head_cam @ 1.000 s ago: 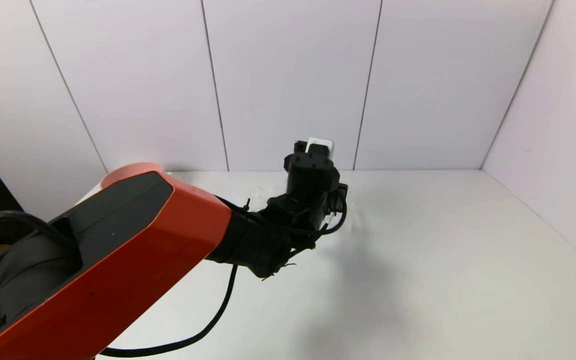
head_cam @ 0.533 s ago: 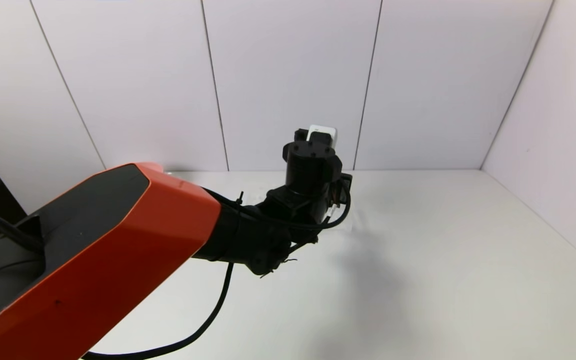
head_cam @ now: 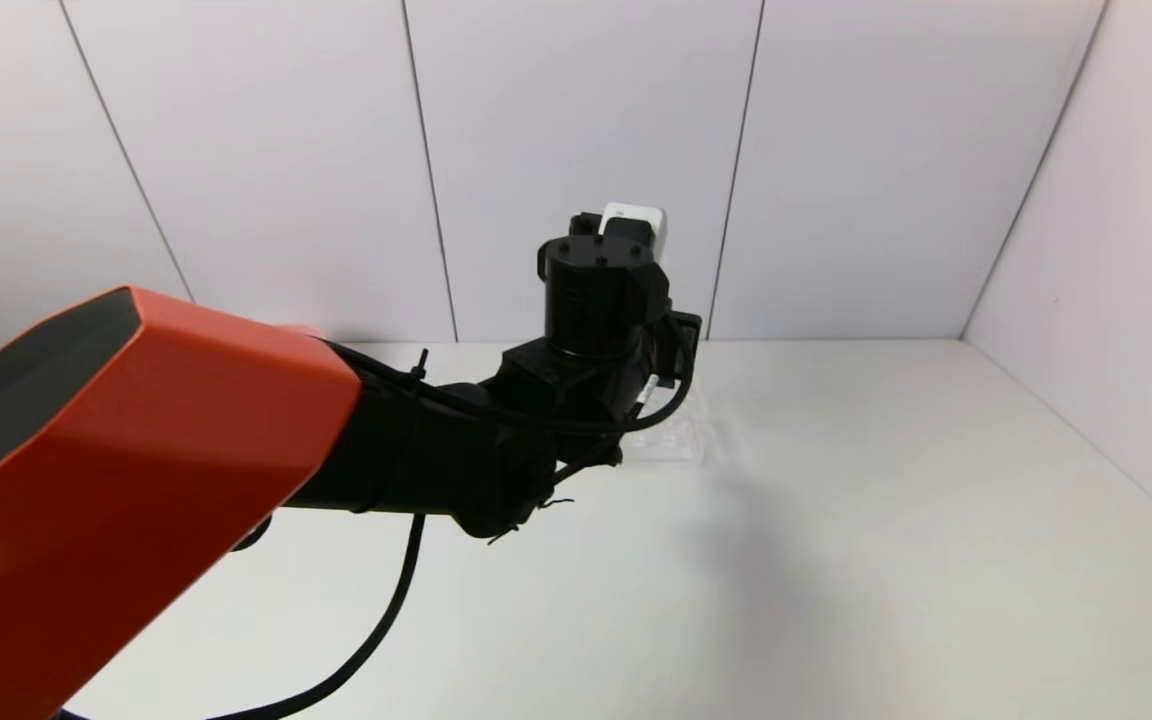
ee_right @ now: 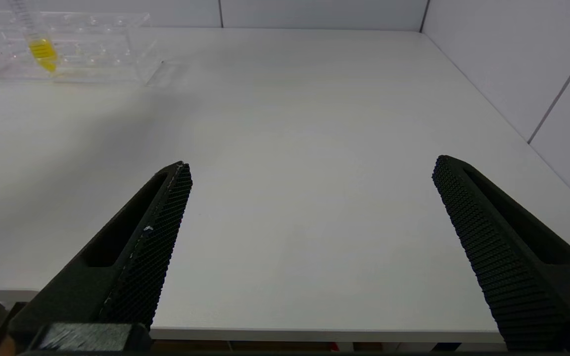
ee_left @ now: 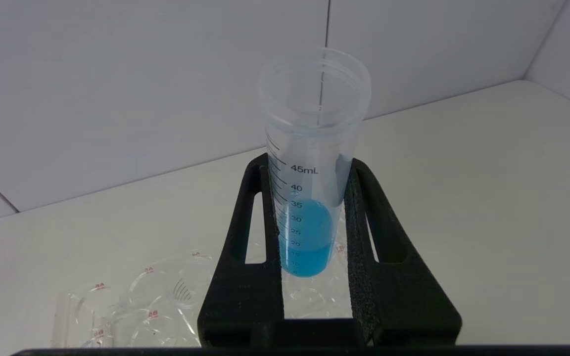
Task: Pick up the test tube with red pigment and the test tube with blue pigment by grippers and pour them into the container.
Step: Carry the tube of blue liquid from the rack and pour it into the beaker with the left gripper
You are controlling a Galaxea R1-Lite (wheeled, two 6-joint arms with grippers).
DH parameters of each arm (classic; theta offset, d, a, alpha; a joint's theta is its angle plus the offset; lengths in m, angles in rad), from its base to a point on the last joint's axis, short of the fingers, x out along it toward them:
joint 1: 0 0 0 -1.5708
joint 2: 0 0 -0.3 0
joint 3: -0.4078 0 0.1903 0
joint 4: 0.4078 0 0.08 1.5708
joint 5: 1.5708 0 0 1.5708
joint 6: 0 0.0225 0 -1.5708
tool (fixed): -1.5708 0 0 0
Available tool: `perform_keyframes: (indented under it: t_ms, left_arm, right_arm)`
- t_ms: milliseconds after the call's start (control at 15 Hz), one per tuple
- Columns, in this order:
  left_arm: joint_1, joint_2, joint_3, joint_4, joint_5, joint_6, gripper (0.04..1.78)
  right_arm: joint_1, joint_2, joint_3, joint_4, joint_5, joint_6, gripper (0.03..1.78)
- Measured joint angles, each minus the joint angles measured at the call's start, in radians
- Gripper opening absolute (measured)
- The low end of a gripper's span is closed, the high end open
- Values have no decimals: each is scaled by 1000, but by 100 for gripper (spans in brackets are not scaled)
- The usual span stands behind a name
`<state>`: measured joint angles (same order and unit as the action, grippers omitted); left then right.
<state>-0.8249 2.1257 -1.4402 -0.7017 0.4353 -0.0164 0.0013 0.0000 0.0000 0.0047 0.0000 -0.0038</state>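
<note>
In the left wrist view my left gripper [ee_left: 309, 163] is shut on the test tube with blue pigment [ee_left: 307, 237], a clear graduated tube with bright blue liquid at its round bottom. It hangs upright, lifted clear above the clear tube rack [ee_left: 131, 306]. In the head view the raised left wrist [head_cam: 596, 300] hides the fingers and the tube. My right gripper [ee_right: 312, 165] stands open with nothing between its fingers, over the table near its front edge. The test tube with red pigment is out of view, and only a sliver of the pink container shows behind my left arm.
One end of the clear rack [head_cam: 681, 440] shows below the left wrist. In the right wrist view the rack [ee_right: 97, 54] holds a yellow-liquid tube [ee_right: 42, 54]. The white table [head_cam: 886, 520] is walled at the back and the right.
My left arm has risen, and the wrist now stands higher against the back wall. The end of the rack below it has come into sight.
</note>
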Motion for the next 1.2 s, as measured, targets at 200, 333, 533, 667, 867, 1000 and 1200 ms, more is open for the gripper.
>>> perform_keyframes:
  t_ms: [200, 333, 533, 667, 867, 1000, 1200]
  left_arm:
    - [0, -58, 23, 35, -8, 2, 38]
    - [3, -99, 35, 67, -12, 2, 38]
    - [38, -147, 61, 80, -18, 1, 38]
    - [72, -173, 88, 82, -33, 1, 38]
    - [129, -210, 136, 82, -55, 1, 38]
    - [169, -234, 170, 80, -59, 3, 38]
    - [236, -268, 225, 72, -90, 6, 38]
  right_arm:
    - [0, 0, 0, 0, 0, 0, 178]
    - [0, 0, 0, 0, 0, 0, 178]
    - [0, 0, 0, 0, 0, 0, 177]
    - [0, 0, 0, 0, 0, 0, 177]
    - [0, 0, 0, 0, 0, 0, 178]
    - [0, 0, 0, 0, 0, 0, 178]
    - [0, 0, 0, 0, 0, 0, 177]
